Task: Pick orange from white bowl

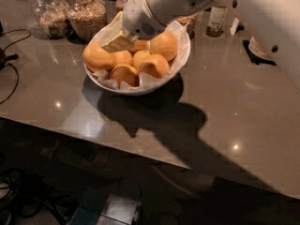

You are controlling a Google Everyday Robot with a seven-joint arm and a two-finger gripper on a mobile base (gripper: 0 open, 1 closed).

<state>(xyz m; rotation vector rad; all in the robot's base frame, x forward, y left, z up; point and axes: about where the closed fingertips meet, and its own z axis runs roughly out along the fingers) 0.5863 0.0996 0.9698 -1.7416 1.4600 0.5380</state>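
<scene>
The white bowl [180, 55], lined with crinkled white paper, stands on the grey table and holds several oranges. The orange [97, 56], the largest and slightly oval, lies at the bowl's left rim. Smaller oranges lie beside it [153, 65] and at the back right [164, 45]. My gripper [117, 43] reaches down from the white arm into the back left of the bowl, just right of and behind the large orange, close above the fruit. The arm's wrist hides the bowl's rear rim.
Two glass jars of grain [88, 15] [51, 17] stand behind the bowl at the left. A small bottle [216, 20] stands at the back right. Cables [9, 62] lie at the left. The table's front edge [140, 151] runs diagonally below.
</scene>
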